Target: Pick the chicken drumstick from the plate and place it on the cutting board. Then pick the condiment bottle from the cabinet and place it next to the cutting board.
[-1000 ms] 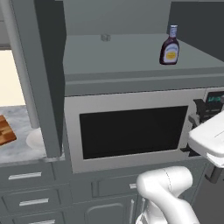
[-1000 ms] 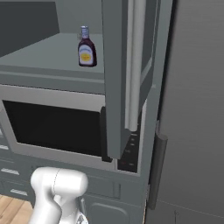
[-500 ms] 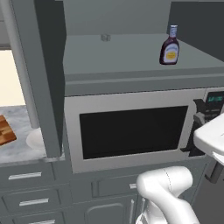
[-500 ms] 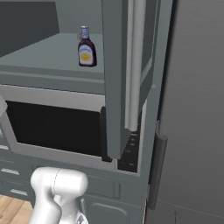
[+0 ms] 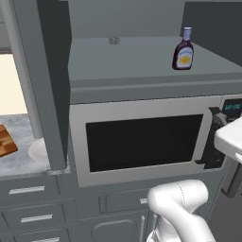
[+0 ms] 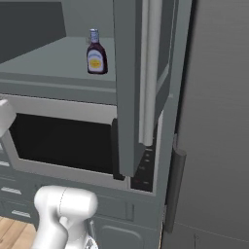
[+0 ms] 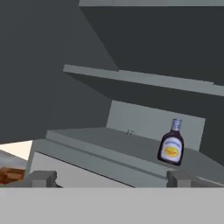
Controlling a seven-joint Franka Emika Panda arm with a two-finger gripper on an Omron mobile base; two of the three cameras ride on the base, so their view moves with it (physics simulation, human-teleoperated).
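- Two fingers (image 7: 111, 178) stand wide apart and empty at the bottom of the hand view, aimed up at the open cabinet (image 5: 52, 85).
- Second step in hand, I judge: fetching the bottle (image 5: 183, 49).
- Board (image 5: 6, 142) lies at the counter's (image 5: 23, 160) left edge, with what looks like the plate (image 5: 38, 150) beside it.
- Bottle stands upright on the shelf (image 5: 127, 59), right side, near the front edge.
- Next move calls for reaching in and closing around its body.
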